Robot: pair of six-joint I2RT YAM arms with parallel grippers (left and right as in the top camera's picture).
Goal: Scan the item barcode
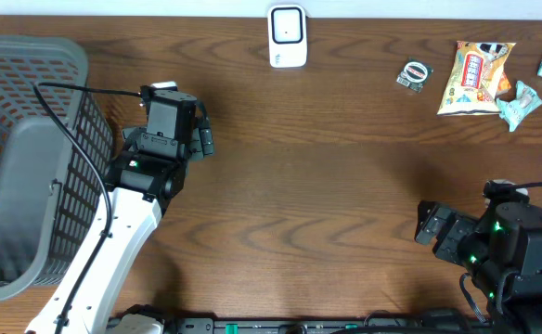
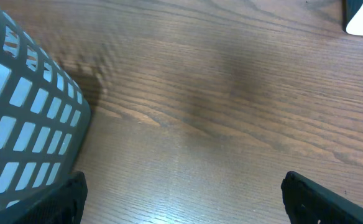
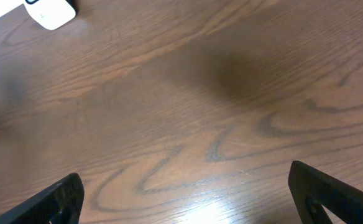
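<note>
Only the overhead view shows the snack bag in the table's far right corner. The scanner stands mid far edge, the basket at the left edge. The left gripper and right gripper gape wide, empty.

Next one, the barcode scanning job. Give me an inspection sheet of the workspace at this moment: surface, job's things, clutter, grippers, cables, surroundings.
Surface: brown wooden table, no spills seen.
Job's things: white scanner at the far edge; snack bag, small round packet and two green packets at the far right, none held.
Clutter: grey basket at the left; contents unclear.
Grippers: left gripper open beside the basket, holding nothing; right gripper open over bare wood, holding nothing.
Cables: black cable crosses the basket to the left arm.
Surroundings: nothing seen.
</note>
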